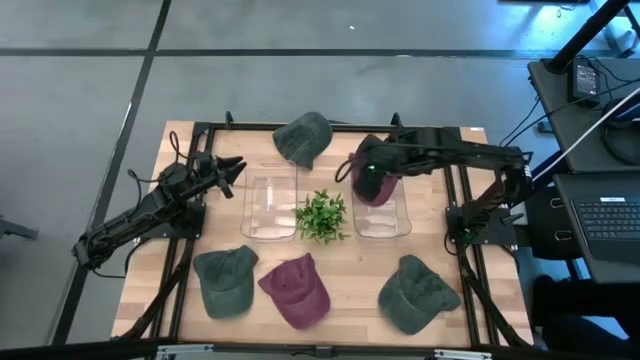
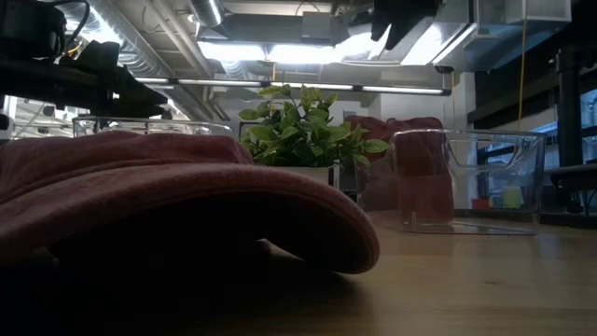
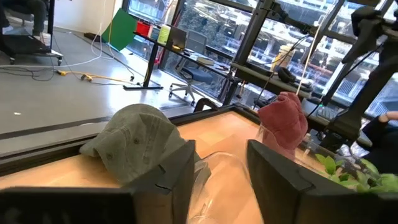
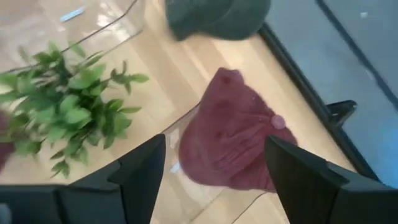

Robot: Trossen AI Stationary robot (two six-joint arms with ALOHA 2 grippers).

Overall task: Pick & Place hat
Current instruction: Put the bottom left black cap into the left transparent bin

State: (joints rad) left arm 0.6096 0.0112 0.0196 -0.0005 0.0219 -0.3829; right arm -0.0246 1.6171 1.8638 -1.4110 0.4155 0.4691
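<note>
A maroon hat (image 1: 376,190) lies draped over the far rim of the right clear container (image 1: 384,218), partly inside it. It also shows in the right wrist view (image 4: 233,134) and the low view (image 2: 420,168). My right gripper (image 4: 214,155) is open and hangs above this hat, clear of it; in the high view it is at the container's far left corner (image 1: 352,170). My left gripper (image 1: 237,167) is open and empty (image 3: 221,162), at the far left corner of the left clear container (image 1: 270,208).
A green hat (image 1: 304,138) lies at the far middle. A green hat (image 1: 225,281), a second maroon hat (image 1: 295,290) and another green hat (image 1: 416,293) lie along the near edge. A small potted plant (image 1: 322,215) stands between the containers.
</note>
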